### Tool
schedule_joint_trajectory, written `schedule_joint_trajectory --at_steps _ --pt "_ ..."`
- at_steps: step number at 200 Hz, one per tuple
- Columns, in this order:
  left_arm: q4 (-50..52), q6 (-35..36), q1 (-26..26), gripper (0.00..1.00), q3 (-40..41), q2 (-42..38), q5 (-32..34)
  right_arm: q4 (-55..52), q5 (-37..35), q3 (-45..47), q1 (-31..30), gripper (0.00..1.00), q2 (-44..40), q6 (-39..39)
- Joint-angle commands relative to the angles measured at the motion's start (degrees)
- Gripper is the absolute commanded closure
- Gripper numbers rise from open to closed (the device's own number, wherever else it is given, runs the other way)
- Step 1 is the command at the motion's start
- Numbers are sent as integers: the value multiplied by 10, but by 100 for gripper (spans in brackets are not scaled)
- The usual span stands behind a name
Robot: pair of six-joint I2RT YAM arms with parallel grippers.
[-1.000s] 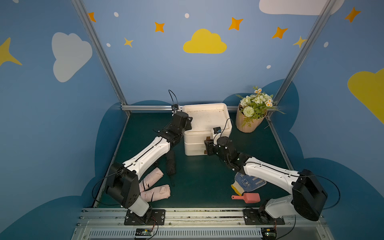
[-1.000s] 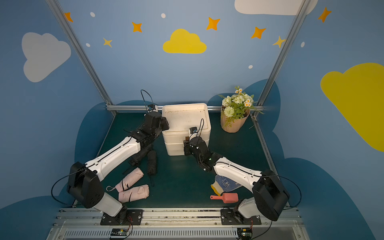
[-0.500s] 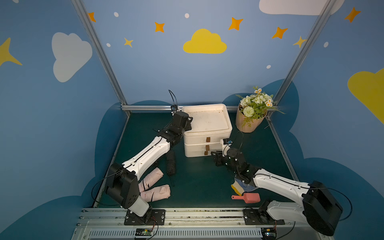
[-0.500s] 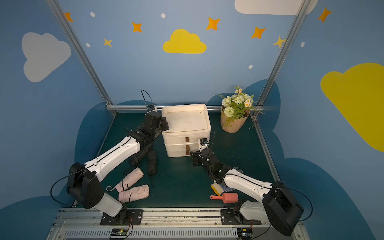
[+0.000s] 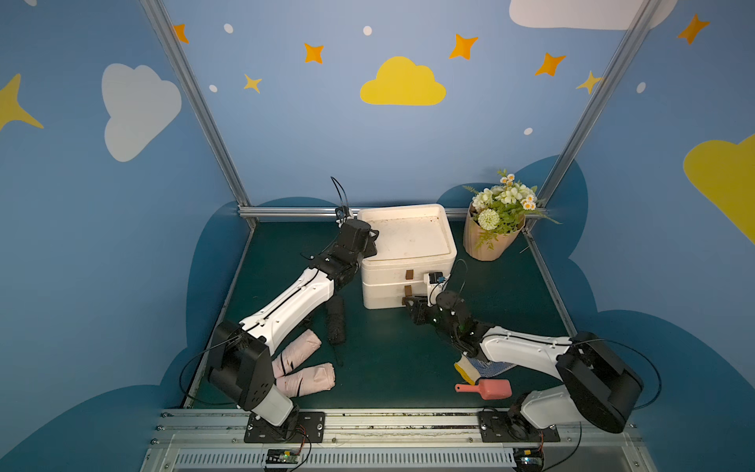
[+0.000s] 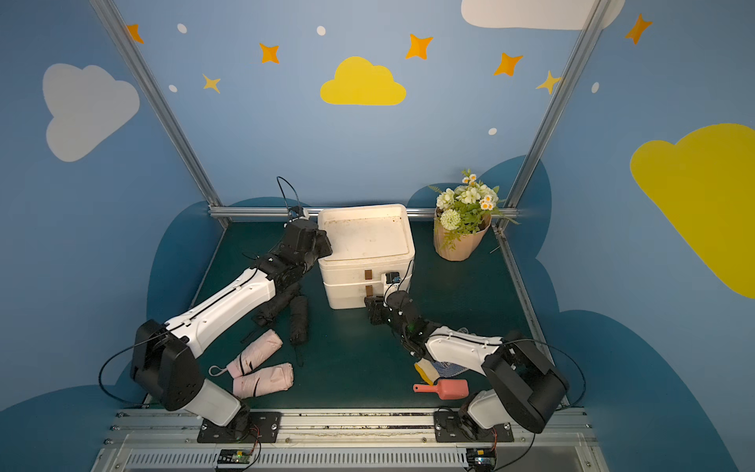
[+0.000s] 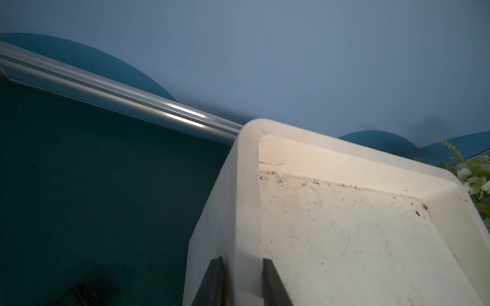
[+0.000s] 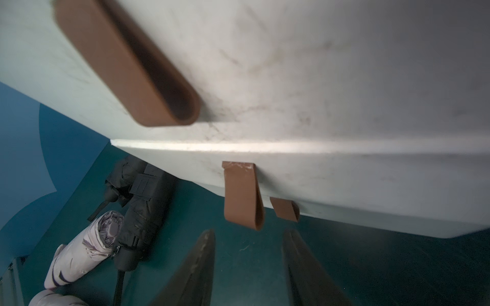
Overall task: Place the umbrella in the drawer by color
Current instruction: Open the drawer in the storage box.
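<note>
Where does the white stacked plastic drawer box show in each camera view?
In both top views: white stacked plastic drawer box, centre back, by the rail.
Left wrist: its top corner, close up, rim inside the left gripper.
Right wrist: its front with brown strap handles fills most of the frame.
Shared landmark: dark green table mat.

A lab robot booth: cloud-painted walls (image 5: 402, 135), aluminium frame (image 5: 195, 106).

text: none legible | labels: none | numbers: none
</note>
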State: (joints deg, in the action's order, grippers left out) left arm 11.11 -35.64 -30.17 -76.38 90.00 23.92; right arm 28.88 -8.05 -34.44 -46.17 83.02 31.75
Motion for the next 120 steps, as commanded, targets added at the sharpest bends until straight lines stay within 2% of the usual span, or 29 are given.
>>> schedule_joint_trajectory --at_steps 1,40,85,120 --pt "79 -64 -20 97 24 -4 -101 39 -19 -20 4 55 18 5" --pt "78 -63 -18 97 26 -3 -105 84 -16 -21 6 62 36 -1" --pt "76 -60 -17 97 29 -3 -102 97 -14 -15 9 100 23 -7" --pt "69 -62 -12 97 29 0 -96 93 23 -1 9 100 4 -5"
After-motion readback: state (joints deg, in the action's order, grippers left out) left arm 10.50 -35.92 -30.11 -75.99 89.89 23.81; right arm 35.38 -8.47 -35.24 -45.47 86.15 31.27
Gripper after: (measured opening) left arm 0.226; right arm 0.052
